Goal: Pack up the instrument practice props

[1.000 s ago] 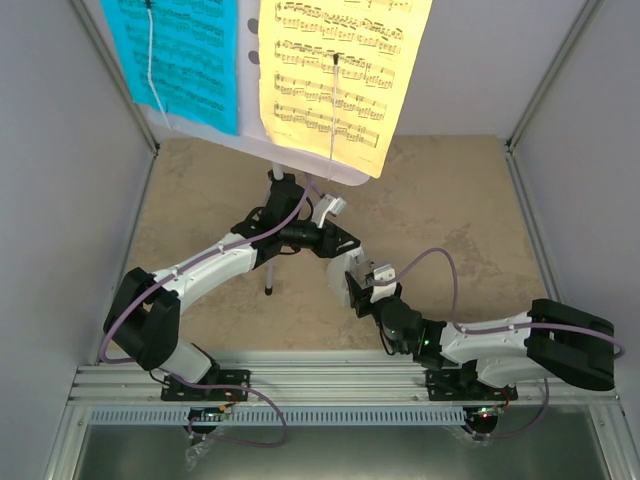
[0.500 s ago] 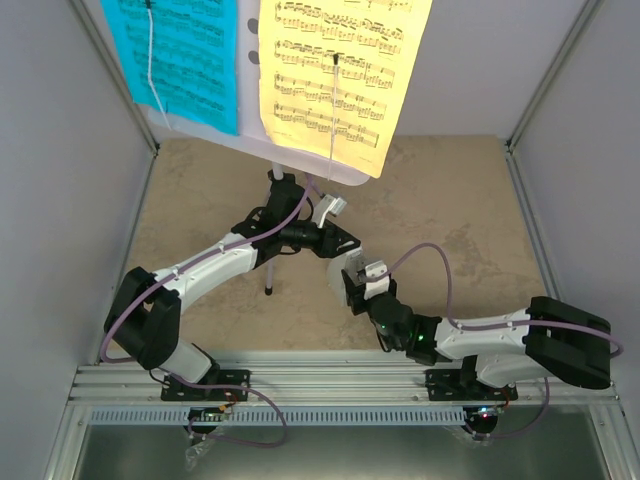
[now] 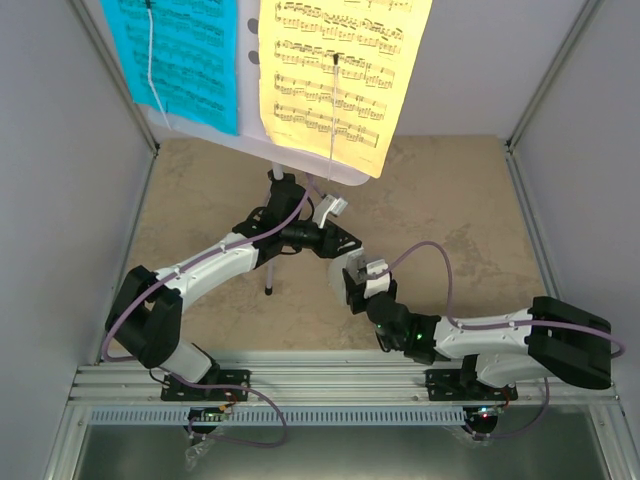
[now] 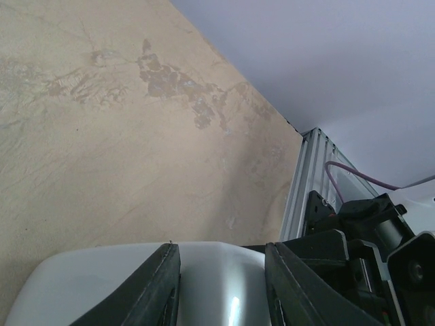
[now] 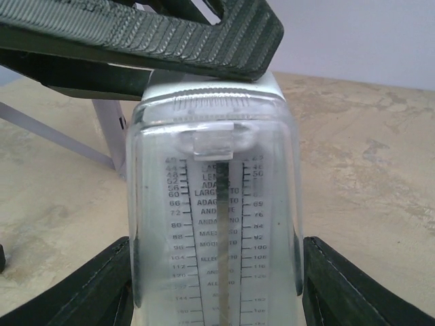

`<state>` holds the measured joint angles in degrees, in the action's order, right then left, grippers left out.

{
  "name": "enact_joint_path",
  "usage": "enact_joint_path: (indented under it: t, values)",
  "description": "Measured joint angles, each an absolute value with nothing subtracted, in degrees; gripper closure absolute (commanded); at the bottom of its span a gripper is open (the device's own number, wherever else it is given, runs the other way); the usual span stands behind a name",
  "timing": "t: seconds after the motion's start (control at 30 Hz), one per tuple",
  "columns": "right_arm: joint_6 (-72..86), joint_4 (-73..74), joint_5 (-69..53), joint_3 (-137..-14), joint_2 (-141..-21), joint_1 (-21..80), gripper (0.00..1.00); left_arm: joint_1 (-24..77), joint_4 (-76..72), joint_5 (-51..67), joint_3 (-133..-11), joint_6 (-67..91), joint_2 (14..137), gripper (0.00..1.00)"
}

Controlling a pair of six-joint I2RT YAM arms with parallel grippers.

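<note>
Overall, mottled beige tabletop (image 3: 450, 200), pale grey walls (image 3: 60, 220); music stand (image 3: 250, 90) at back.

A beige, stone-mottled desk (image 3: 450, 200) fills the floor of the cell, with darker brown blotches toward its back. A ribbed aluminium rail (image 3: 330, 385) runs along its near edge. The thin white tripod of the music stand (image 3: 269, 278) stands on the desk, left of centre.

Metronome (image 5: 214, 204) glossy clear plastic; table (image 4: 102, 136) matt, mottled beige.
</note>
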<state>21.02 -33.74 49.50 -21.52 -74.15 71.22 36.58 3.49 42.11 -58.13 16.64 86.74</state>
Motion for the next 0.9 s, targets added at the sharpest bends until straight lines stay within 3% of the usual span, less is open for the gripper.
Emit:
enact_joint_path:
  t: [0.9]
  values:
    - [20.67,-31.62,48.77,-17.78,-67.44,71.37,0.54,36.73,3.66,42.76,-58.13,16.25,86.74,0.62]
